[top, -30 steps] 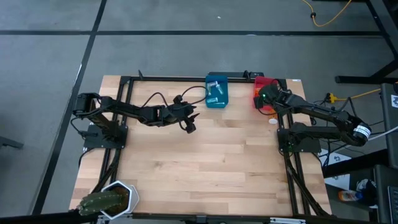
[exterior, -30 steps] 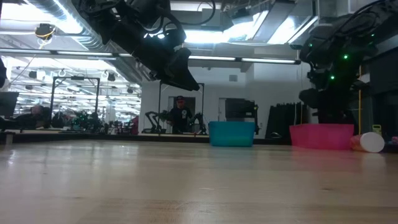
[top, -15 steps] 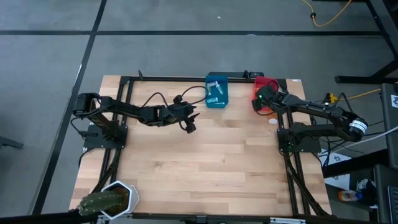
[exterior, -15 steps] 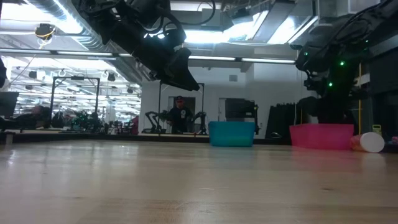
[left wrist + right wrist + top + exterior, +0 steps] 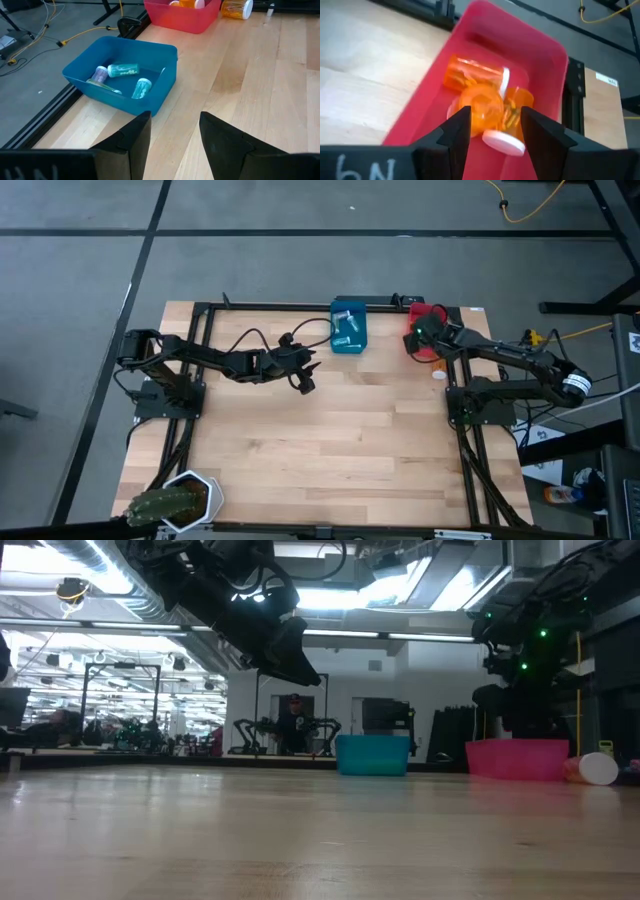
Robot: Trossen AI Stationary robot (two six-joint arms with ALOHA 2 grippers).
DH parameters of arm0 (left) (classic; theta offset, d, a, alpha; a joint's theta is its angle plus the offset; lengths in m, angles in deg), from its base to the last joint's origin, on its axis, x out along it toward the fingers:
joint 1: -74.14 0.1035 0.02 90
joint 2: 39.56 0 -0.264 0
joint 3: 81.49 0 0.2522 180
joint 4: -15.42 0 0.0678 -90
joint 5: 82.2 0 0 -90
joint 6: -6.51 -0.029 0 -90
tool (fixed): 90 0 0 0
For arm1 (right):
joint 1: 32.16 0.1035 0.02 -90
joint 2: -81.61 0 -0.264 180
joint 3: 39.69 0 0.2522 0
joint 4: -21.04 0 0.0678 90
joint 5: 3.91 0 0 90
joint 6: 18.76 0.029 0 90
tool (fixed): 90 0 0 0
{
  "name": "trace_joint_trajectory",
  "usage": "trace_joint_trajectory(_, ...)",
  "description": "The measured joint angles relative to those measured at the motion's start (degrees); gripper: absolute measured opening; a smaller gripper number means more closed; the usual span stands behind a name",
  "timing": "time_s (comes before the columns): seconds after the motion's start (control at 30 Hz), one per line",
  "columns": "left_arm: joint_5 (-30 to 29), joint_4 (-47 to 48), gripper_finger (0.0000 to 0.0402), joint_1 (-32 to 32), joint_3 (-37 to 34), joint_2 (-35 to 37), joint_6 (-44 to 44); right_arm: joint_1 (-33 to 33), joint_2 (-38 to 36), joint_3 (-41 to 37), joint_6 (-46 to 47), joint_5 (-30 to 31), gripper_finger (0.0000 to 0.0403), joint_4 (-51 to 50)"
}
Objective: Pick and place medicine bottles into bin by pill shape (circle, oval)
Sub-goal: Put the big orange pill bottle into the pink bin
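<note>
Red plastic bin [image 5: 555, 55]: at the far right edge of the wooden bench [image 5: 330, 440], with a heap of orange translucent pill bottles [image 5: 480, 107] lying inside, pale caps showing.
Right claw [image 5: 492, 120]: I have it hanging directly above the red bin. Its fingers stand apart, gripping, and a bottle bridges the gap.
Blue plastic bin [image 5: 155, 95]: at the far middle edge, well apart from the red one. It holds two teal bottles [image 5: 123, 70] and a purple bottle [image 5: 100, 75], all lying on their sides.
Left claw [image 5: 172, 130]: raised over the bench near the blue bin, released, nothing between its fingers.
Stray orange bottle [image 5: 236, 8]: on its side on the bench, just beside the red bin, outside it.
</note>
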Motion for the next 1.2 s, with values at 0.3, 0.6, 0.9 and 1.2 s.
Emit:
trace_joint_trajectory(0.3, 0.0, 0.0, 0.0163, 0.0, 0.0, 0.0, 0.0, -2.6, 2.6, -0.1, -0.1, -1.3, 0.0173, -2.7)
trace_joint_trajectory(0.6, 0.0, 0.0, 0.0163, 0.0, 0.0, 0.0, 0.0, -2.6, 3.4, -0.1, 0.0, -4.1, 0.0173, -2.7)
trace_joint_trajectory(0.9, 0.0, 0.0, 0.0163, 0.0, 0.0, 0.0, 0.0, -2.3, 3.1, 0.1, 0.3, -5.1, 0.0173, -5.0)
trace_joint_trajectory(1.2, 0.0, 0.0, 0.0163, 0.0, 0.0, 0.0, 0.0, -3.0, 2.6, 3.6, -2.0, 0.9, 0.0173, -3.2)
